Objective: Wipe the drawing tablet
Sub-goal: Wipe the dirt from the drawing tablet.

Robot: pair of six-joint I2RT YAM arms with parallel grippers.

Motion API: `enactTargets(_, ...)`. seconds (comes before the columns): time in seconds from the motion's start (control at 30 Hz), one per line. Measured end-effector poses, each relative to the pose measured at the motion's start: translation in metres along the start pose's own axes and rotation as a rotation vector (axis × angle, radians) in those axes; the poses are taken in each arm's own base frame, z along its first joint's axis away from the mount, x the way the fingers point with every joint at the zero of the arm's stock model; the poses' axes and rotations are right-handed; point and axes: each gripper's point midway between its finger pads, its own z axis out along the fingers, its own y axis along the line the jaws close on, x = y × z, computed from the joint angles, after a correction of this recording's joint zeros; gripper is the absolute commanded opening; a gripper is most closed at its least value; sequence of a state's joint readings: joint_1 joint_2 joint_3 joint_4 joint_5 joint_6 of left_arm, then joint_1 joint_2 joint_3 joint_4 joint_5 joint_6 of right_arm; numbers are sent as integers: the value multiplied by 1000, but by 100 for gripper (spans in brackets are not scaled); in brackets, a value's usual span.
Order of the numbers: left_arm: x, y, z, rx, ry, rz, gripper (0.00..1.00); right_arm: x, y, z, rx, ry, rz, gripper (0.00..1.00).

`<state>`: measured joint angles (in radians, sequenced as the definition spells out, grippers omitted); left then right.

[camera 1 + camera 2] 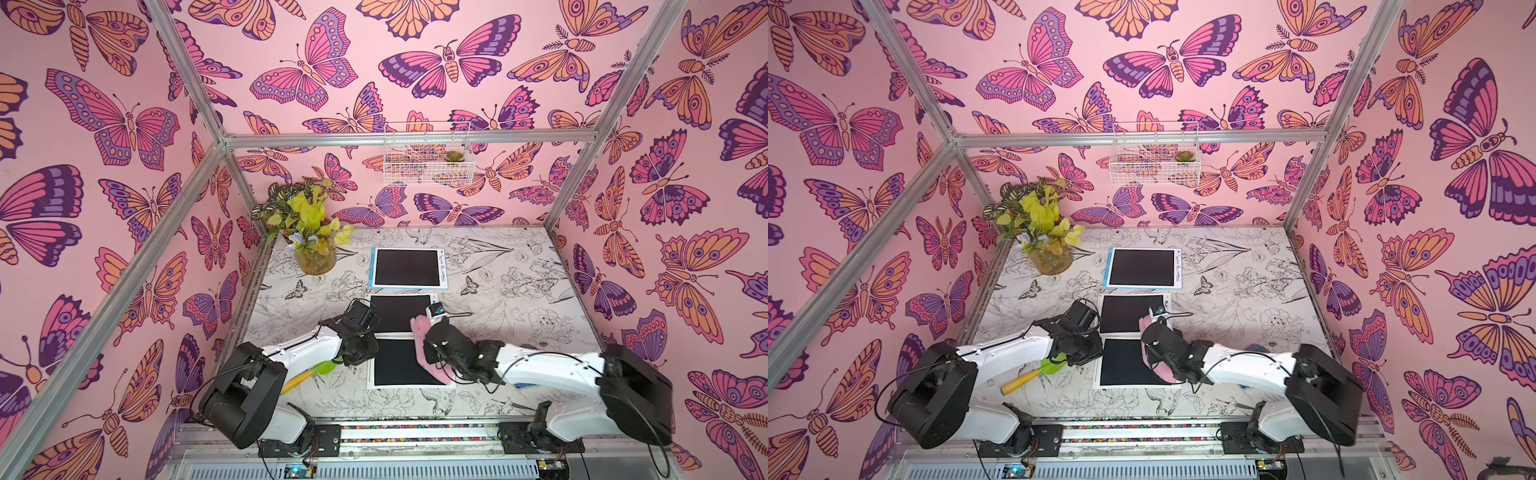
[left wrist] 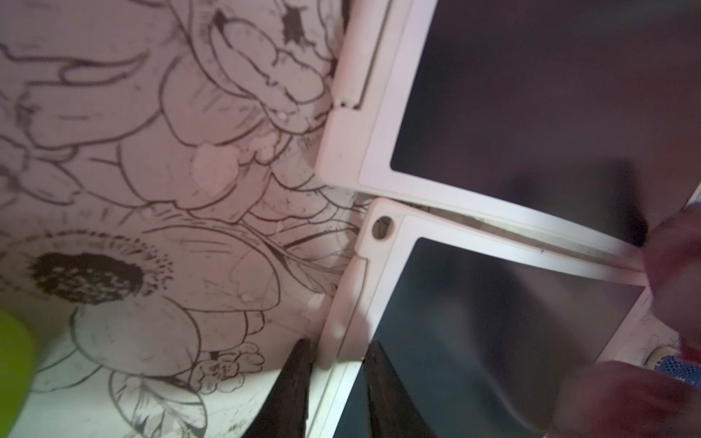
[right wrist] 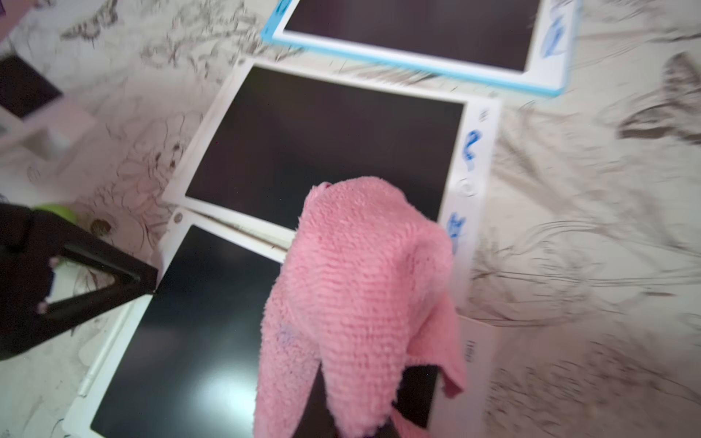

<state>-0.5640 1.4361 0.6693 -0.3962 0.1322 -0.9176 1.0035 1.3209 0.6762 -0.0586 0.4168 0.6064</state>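
Three drawing tablets with dark screens lie in a row in both top views: a far blue-framed one (image 1: 407,268), a middle white one (image 1: 401,313) and a near white one (image 1: 399,365). My right gripper (image 1: 432,353) is shut on a pink cloth (image 3: 360,273). The cloth hangs over the near tablet's (image 3: 189,341) right part and the middle tablet's (image 3: 322,144) near right corner, and it hides the fingertips. My left gripper (image 2: 337,352) has its jaws a little apart, astride the near tablet's (image 2: 493,341) left rim with the tips down on it. Blue marks show on the middle tablet's right margin.
A potted plant (image 1: 311,245) stands at the back left of the table. A green tool with a yellow handle (image 1: 1034,374) lies under my left arm. A white wire basket (image 1: 428,158) hangs on the back wall. A blue mesh item (image 2: 679,368) lies beside the near tablet.
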Motion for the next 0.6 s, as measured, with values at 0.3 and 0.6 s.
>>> enactTargets(0.3,-2,4,-2,-11,-22,1,37,-2,-165,-20,437,83,281,8)
enactTargets(0.6,0,4,-4,-2,-19,22,44,43,-178,-21,518,348,271,71)
